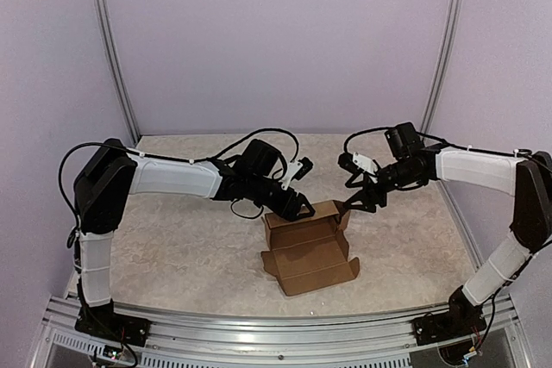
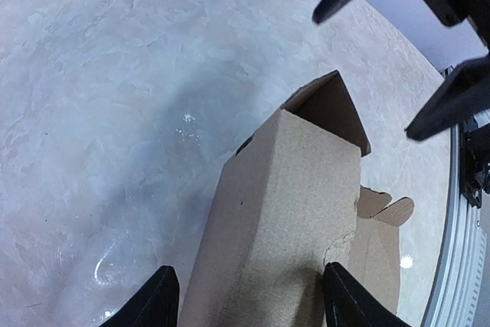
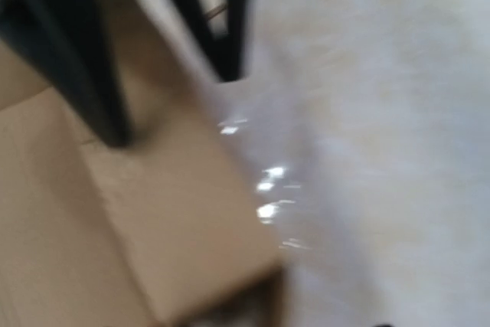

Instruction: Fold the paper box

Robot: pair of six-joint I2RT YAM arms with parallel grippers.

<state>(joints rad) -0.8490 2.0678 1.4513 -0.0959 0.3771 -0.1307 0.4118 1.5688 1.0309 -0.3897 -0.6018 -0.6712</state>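
1. Two grippers work the far end of the box [image 1: 306, 252], which sits half-formed on the table [image 1: 172, 247] between the arms, its near part lying flatter toward the bases.
2. Left gripper [image 1: 296, 207] straddles the raised far wall. Its fingers [image 2: 157, 300] are wide on either side and right up against the cardboard. Squeezing or only bracketing, I cannot tell.
3. Right gripper [image 1: 355, 202] is at the far right corner by the pointed flap [image 2: 331, 105]. Jaws are spread and moving in around it to grip.
4. Risk one: that flap is free, so I judge it could spring outward. The wall could lean with it if the left side is not truly clamped.
5. Risk two: a push from the right could slide the whole light box across the smooth table instead of creasing it, if the left offers no brace.
6. Risk three: a fingertip coming in off-line could crumple the flap edge. It could also bend the notched tabs [image 2: 383, 208] so they won't tuck.
7. Right wrist view is blurred, so contact at that corner can't be checked.
8. Writing: none. Plain brown cardboard, with no print, label or logo legible anywhere.
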